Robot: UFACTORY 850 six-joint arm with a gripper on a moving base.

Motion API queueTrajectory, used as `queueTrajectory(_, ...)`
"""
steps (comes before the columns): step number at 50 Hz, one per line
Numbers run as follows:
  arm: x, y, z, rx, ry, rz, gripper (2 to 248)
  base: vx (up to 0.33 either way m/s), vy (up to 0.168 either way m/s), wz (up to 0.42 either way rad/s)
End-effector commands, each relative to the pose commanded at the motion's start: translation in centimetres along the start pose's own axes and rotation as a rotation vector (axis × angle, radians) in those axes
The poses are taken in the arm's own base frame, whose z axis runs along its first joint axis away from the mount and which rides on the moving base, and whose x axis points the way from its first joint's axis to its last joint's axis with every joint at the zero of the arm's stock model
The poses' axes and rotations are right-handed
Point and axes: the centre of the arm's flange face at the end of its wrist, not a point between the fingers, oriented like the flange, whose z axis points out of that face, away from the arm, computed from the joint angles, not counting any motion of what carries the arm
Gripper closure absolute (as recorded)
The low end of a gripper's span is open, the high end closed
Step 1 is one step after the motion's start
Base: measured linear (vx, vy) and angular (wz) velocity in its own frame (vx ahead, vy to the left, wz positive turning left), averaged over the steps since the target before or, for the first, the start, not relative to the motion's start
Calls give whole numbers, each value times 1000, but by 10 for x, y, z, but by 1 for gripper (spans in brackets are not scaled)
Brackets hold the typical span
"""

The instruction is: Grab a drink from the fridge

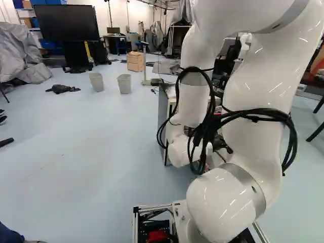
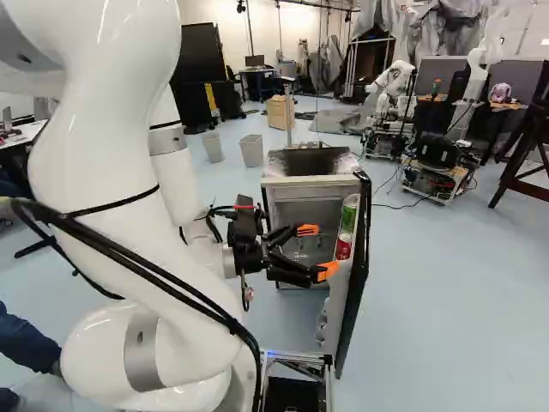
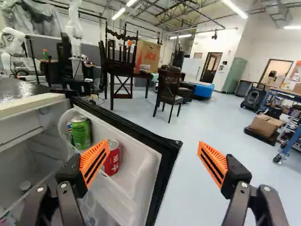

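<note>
In the right base view my gripper (image 2: 317,251) stands open at the fridge (image 2: 300,181), whose door (image 2: 352,300) is swung wide. The wrist view shows the gripper (image 3: 152,158) with nothing held; the black-edged door (image 3: 149,162) reaches in between its wide-set fingers. A red can (image 3: 113,158) sits in the door shelf, close beside one orange pad (image 3: 94,162) and partly behind it. Farther along that shelf stands a green can (image 3: 81,132), with part of another can beside it. Both red and green cans also show in the right base view.
Two grey bins (image 2: 251,150) and a wooden box (image 2: 279,112) stand beyond the fridge. Another robot (image 2: 395,94) is farther back, near a wheeled base (image 2: 437,176). Chairs (image 3: 168,92) and a cardboard box (image 3: 266,125) lie past the door. A person's leg (image 2: 30,339) shows beside my arm.
</note>
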Motion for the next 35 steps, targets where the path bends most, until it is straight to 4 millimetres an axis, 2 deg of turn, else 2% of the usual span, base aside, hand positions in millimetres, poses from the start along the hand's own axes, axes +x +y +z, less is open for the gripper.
queueTrajectory(17, 2, -11, -16, -3, 10, 17, 3, 0, 0, 0)
queueTrajectory(35, 8, -34, -24, -111, 2, 78, 3, 0, 0, 0)
